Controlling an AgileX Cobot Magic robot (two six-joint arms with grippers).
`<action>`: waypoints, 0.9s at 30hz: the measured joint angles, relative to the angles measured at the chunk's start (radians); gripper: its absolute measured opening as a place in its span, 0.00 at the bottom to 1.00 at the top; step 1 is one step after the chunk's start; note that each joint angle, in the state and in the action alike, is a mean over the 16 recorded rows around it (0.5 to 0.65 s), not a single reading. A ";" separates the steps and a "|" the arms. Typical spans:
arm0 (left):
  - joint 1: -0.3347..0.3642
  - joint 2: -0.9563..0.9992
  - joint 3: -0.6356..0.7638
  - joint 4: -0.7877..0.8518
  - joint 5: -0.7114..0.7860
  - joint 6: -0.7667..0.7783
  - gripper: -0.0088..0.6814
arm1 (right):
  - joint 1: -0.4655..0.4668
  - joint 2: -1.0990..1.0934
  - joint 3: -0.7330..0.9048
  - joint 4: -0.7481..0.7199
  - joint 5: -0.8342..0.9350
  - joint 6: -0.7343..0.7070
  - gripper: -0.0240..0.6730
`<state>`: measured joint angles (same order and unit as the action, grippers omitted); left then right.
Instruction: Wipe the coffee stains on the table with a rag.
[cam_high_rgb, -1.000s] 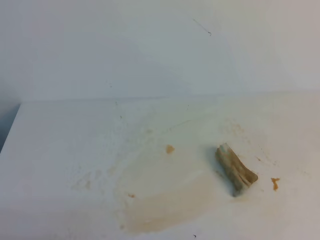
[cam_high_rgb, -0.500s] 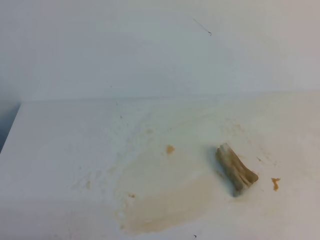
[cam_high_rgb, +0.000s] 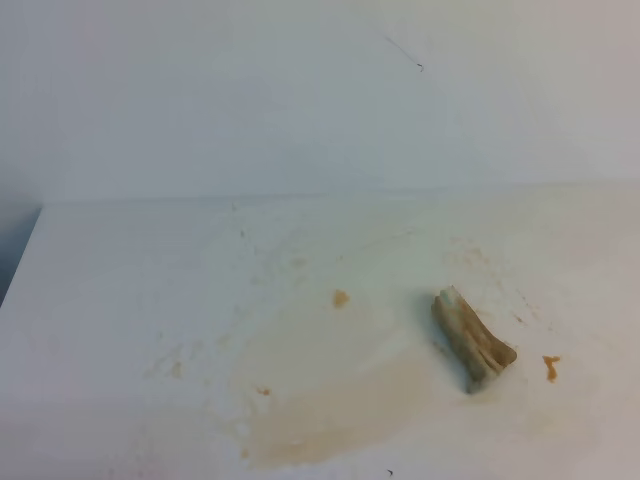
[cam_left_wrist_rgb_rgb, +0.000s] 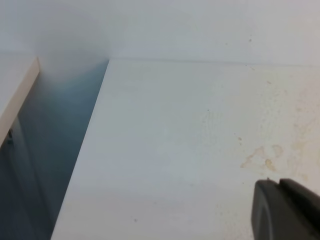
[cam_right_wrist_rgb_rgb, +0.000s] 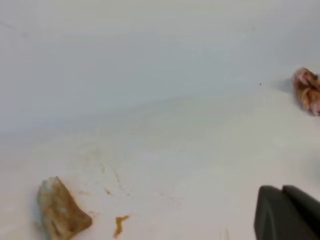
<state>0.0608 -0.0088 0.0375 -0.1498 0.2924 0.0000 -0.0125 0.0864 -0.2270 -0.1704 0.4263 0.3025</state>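
The tan rag (cam_high_rgb: 472, 340) lies free on the white table (cam_high_rgb: 130, 280), right of centre, with its whitish end to the back. It also shows in the right wrist view (cam_right_wrist_rgb_rgb: 60, 212). The coffee stains are a wide pale tan smear (cam_high_rgb: 320, 400) and a small brown drop left of the rag, and an orange drop (cam_high_rgb: 549, 367) to its right, which also shows in the right wrist view (cam_right_wrist_rgb_rgb: 119, 225). No gripper shows in the high view. The left gripper (cam_left_wrist_rgb_rgb: 279, 182) and right gripper (cam_right_wrist_rgb_rgb: 282, 189) show as black fingers pressed together, empty, clear of the rag.
The table's left edge (cam_left_wrist_rgb_rgb: 97, 115) drops into a dark gap, with another white surface (cam_left_wrist_rgb_rgb: 17, 95) beyond it. A crumpled reddish-brown cloth (cam_right_wrist_rgb_rgb: 307, 91) lies at the far right by the wall. A white wall (cam_high_rgb: 300, 90) backs the table.
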 joint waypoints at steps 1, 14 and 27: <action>0.000 0.000 0.000 0.000 0.000 0.000 0.01 | 0.000 -0.013 0.019 0.001 0.000 0.000 0.03; 0.000 -0.002 0.000 0.000 0.000 0.000 0.01 | 0.000 -0.096 0.222 -0.091 -0.017 0.002 0.03; 0.000 0.000 0.000 0.000 0.000 0.000 0.01 | 0.000 -0.098 0.248 -0.090 -0.042 0.004 0.03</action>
<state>0.0608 -0.0088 0.0375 -0.1498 0.2924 0.0000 -0.0125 -0.0112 0.0211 -0.2600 0.3846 0.3063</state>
